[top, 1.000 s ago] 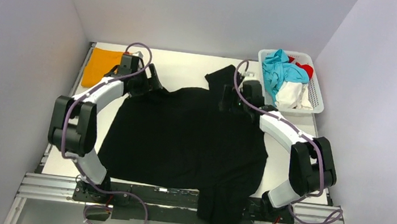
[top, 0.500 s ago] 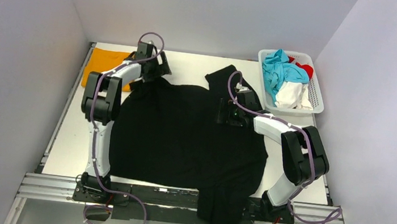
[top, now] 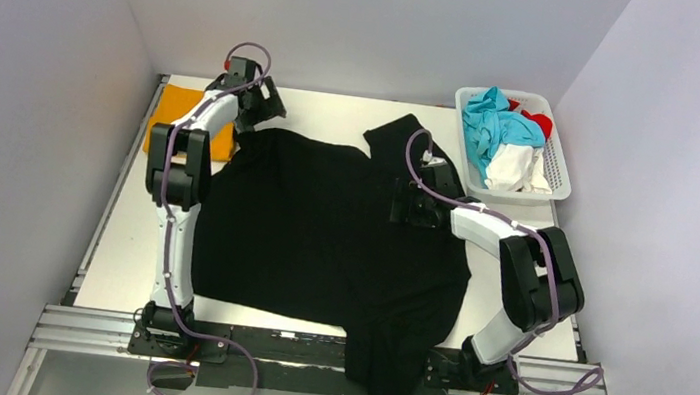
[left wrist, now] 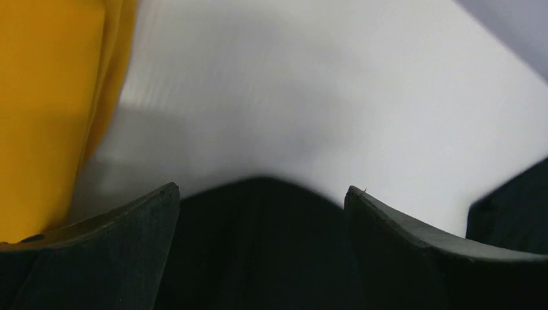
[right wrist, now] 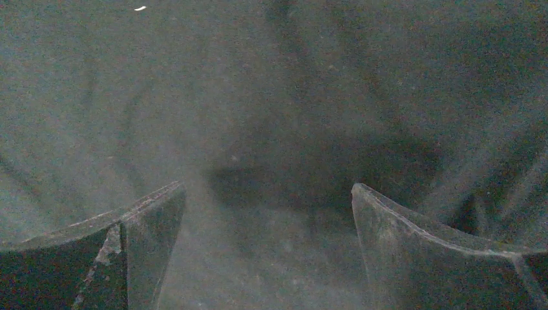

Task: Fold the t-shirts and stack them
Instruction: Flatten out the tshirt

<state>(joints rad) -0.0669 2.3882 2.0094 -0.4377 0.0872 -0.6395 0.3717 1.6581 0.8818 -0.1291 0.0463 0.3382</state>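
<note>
A large black t-shirt [top: 321, 234] lies spread over most of the table, one part hanging over the near edge. A folded orange-yellow t-shirt [top: 178, 111] rests at the far left corner and also shows in the left wrist view [left wrist: 45, 116]. My left gripper [top: 258, 111] is open at the black shirt's far left corner, and a hump of black cloth [left wrist: 262, 245] lies between its fingers [left wrist: 262, 194]. My right gripper [top: 405, 207] hovers open low over the shirt's upper right part, with only black cloth [right wrist: 271, 97] under its spread fingers [right wrist: 268, 194].
A white lattice basket [top: 559, 173] at the far right holds teal, white and red clothes. A black sleeve [top: 396, 135] points toward the back. Grey walls close in the table on the left, back and right. Bare white tabletop [left wrist: 323, 97] lies beyond the left gripper.
My left arm has reached farther toward the back left, and the black shirt's far left corner now lies nearer the orange shirt. The right gripper has shifted only slightly toward me.
</note>
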